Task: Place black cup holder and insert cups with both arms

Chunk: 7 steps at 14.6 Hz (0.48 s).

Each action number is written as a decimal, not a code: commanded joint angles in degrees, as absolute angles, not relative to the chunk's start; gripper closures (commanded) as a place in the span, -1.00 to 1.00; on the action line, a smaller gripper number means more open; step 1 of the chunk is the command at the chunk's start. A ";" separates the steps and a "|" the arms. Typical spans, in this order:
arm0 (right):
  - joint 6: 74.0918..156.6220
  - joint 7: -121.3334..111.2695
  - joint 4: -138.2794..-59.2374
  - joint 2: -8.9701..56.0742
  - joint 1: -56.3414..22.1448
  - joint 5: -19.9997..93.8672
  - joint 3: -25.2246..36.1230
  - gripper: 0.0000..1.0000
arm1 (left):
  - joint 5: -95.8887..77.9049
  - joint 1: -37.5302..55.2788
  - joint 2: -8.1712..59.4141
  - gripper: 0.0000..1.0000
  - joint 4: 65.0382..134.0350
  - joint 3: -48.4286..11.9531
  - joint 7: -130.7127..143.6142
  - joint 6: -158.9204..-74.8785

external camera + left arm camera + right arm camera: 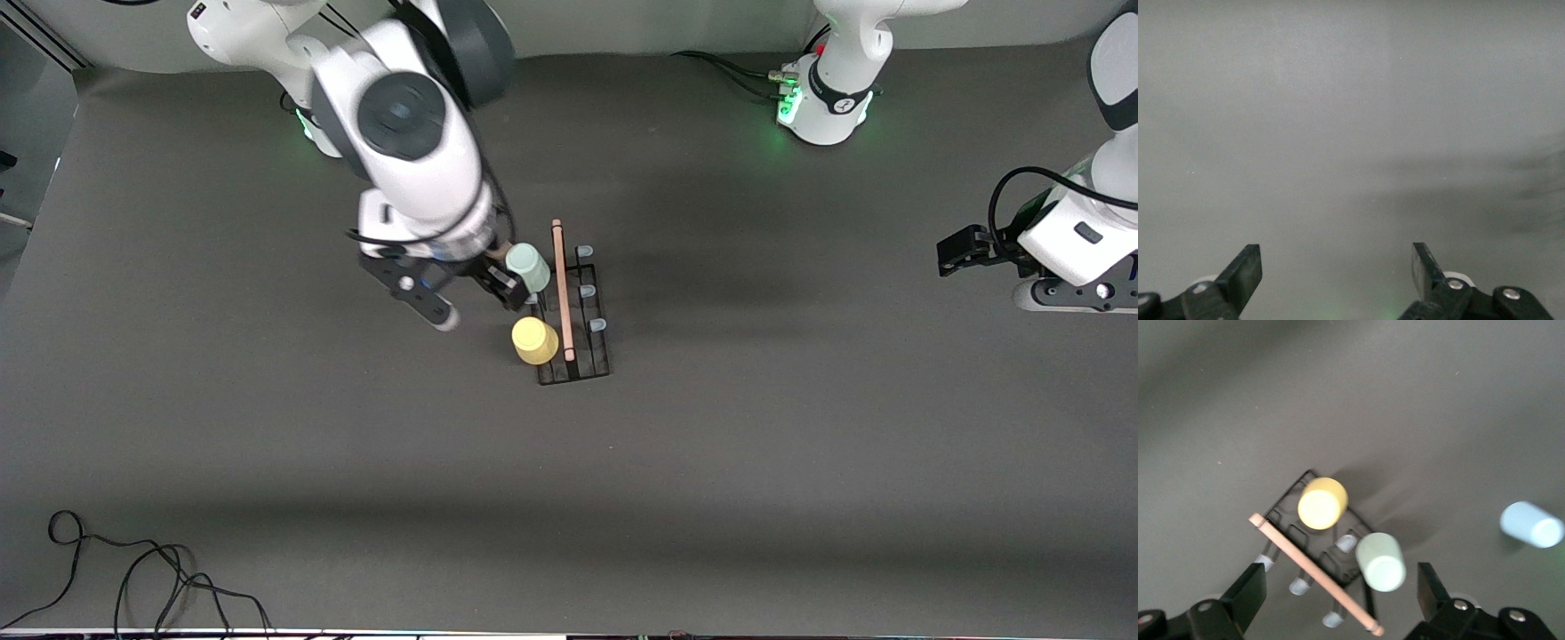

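The black cup holder [594,363] stands mid-table, its wooden rod [563,293] on top. A yellow cup [535,340] and a pale green cup [530,268] sit upside down on pegs on the side toward the right arm's end. My right gripper [473,302] is open and empty over that side, one finger beside the green cup. The right wrist view shows the holder [1286,499], the yellow cup [1322,502], the green cup [1381,562] between the open fingers [1248,592], and the light blue cup [1531,525] on the table apart. My left gripper [953,253] waits open and empty.
Three grey-blue-tipped pegs [588,290] on the holder's side toward the left arm's end are bare. A black cable [133,578] lies at the table's near corner. The left wrist view shows my left gripper [1336,270] over bare grey table.
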<state>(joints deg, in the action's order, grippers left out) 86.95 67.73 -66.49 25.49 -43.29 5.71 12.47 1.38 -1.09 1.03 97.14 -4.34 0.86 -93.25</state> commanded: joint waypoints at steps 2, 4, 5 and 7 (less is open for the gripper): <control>86.21 51.19 -76.17 15.06 -38.26 4.75 12.31 -1.00 | 2.02 -1.05 0.79 -0.99 97.03 -4.31 0.09 -92.64; 87.10 42.24 -82.50 9.00 -32.98 4.40 11.34 -1.00 | 2.02 -1.05 0.79 -0.99 97.03 -4.31 0.09 -92.64; 87.45 37.32 -85.05 6.62 -29.65 4.31 10.38 -1.00 | 2.02 -1.05 0.79 -0.99 97.03 -4.31 0.09 -92.64; 87.54 28.96 -88.93 2.92 -22.80 3.96 8.18 -1.00 | 2.02 -0.97 0.79 -0.99 97.03 -4.31 0.09 -92.64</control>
